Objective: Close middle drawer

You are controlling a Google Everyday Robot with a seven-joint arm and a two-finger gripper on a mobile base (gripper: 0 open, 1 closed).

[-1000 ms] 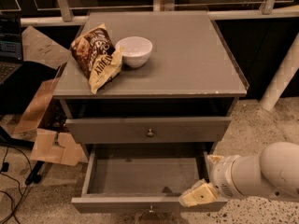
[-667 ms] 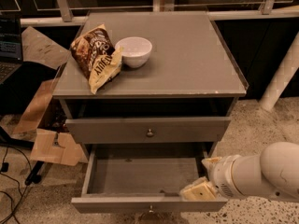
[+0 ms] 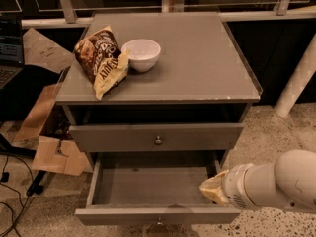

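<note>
While the middle drawer (image 3: 148, 184) stood pulled out, the gripper (image 3: 214, 189) hung at its right front corner, open or closed I could not tell. Grey cabinet top (image 3: 197, 58) bore chip bag (image 3: 101, 58), white bowl (image 3: 141, 54) — speckled floor (image 3: 276, 130) below.

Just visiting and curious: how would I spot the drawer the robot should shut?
Find the grey cabinet with a chip bag and white bowl on top. The middle drawer, with the robot's hand by its right wall, is the only one pulled far out, showing a bare grey inside.

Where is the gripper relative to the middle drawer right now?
The gripper is low on the picture's right, by the right front corner of the open middle drawer.
</note>
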